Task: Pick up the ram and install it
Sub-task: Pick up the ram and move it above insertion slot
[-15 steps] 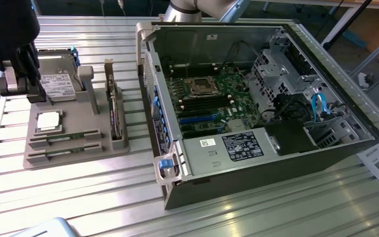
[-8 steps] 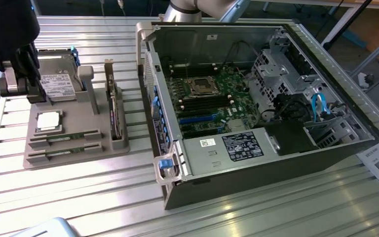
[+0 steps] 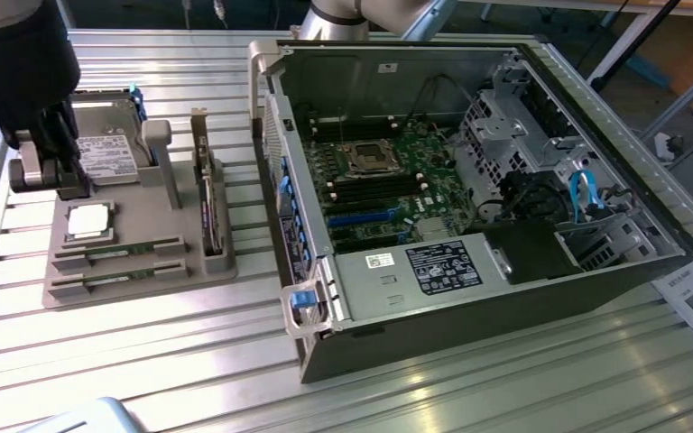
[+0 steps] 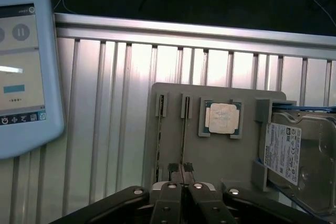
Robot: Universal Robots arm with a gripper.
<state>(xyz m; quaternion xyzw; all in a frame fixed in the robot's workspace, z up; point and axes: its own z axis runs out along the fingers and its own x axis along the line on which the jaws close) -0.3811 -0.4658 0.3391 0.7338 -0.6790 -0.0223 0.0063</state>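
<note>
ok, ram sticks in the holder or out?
In. Both ram sticks sit edge-up in the gray holder's slots; the fingers are shut, holding nothing.

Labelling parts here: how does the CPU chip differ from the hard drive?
The CPU chip is small and square; the hard drive is bigger and rectangular. The chip's top is plain silver; the drive carries a white printed label. Both sit on the grey holder.

Ram sticks (image 3: 115, 250) clear above; hard drive (image 3: 112, 152), upright card (image 3: 208, 212) crowd holder (image 3: 142, 290) edges; case (image 3: 443, 336) open-sided.
</note>
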